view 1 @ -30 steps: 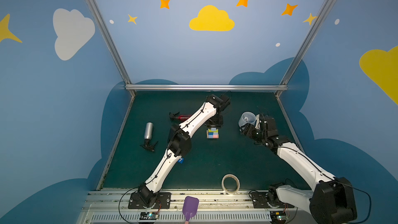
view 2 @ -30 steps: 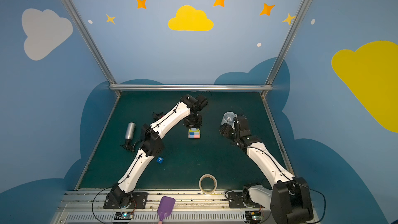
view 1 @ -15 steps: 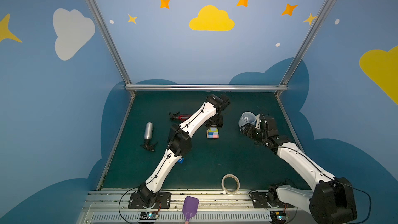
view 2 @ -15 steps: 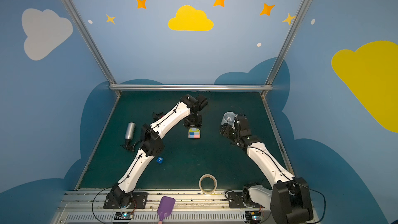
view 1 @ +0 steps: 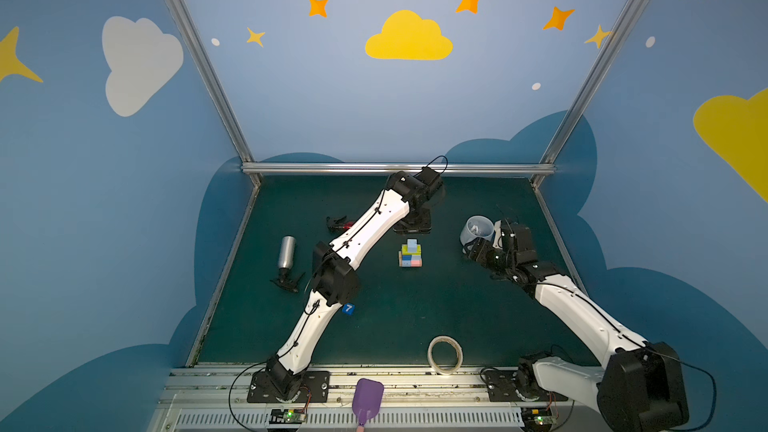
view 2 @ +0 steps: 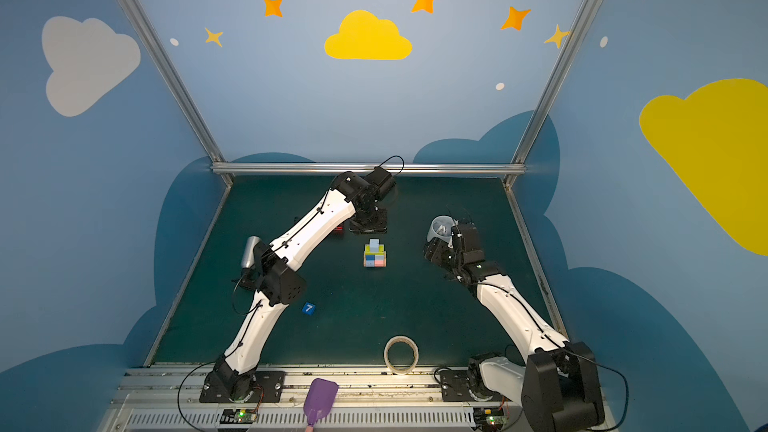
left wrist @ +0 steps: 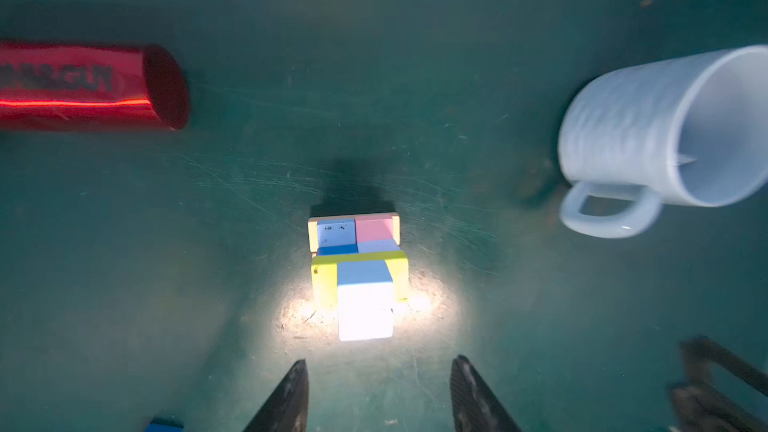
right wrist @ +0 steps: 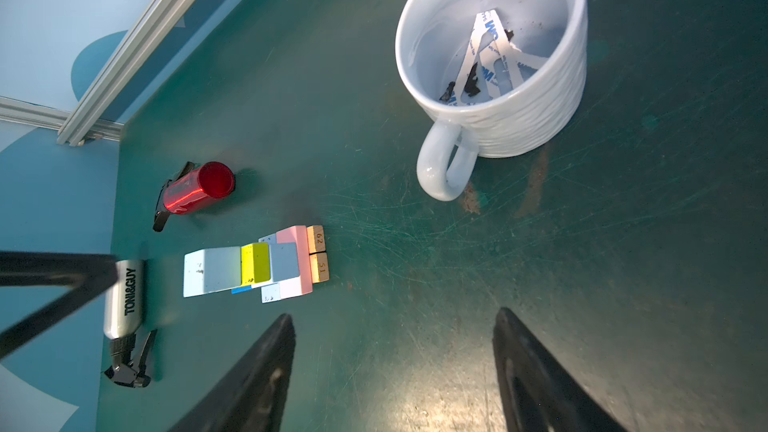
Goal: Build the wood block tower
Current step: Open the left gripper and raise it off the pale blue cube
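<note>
— Where does the tower stand?

— The wood block tower [view 1: 410,253] is near the middle of the worktop [view 1: 415,318], between my two arms. A light-blue cube [left wrist: 365,280] sits on top. It rests on a yellow-green block [left wrist: 324,280], with blue and pink blocks beneath.

— And your pincers?

— My left pincer [left wrist: 380,361] hangs just beyond the tower on its far side, jaws apart with nothing between them. My right pincer [right wrist: 394,314] is also spread and empty. It is near the white mug [right wrist: 498,77], well apart from the tower.

— Any block left out?

— The dark blue cube [view 1: 348,308] marked "7" lies alone on the worktop beside my left arm's elbow, well apart from the tower. The red bottle [left wrist: 91,85] lies on its side.
</note>
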Robot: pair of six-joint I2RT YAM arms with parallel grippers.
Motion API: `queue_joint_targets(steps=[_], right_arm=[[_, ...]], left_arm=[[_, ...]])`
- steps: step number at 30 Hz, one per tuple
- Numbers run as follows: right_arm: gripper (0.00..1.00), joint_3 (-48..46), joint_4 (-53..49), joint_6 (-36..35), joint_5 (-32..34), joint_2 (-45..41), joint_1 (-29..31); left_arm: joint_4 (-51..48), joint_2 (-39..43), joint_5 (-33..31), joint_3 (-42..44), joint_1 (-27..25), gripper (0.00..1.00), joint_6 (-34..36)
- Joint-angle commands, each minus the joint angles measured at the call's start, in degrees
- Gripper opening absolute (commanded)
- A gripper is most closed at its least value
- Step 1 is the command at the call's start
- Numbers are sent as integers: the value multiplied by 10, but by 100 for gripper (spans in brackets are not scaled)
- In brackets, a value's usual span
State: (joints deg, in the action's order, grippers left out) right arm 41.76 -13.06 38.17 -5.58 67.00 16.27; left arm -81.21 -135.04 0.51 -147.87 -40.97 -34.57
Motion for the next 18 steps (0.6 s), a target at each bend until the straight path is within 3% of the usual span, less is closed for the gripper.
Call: queue_joint_targets(steps=[1, 9, 18], right_arm=[[74, -3, -4, -3, -1, -8, -1], [74, -3, -10, -9, -2, -21, -1], [74, 20, -34, -35, -38, -50, 2]], left_arm=[[-3, 32, -11, -9, 2, 55, 1], [23, 110, -41, 37, -3, 53, 21], [240, 345, -112, 356, -9, 52, 35]])
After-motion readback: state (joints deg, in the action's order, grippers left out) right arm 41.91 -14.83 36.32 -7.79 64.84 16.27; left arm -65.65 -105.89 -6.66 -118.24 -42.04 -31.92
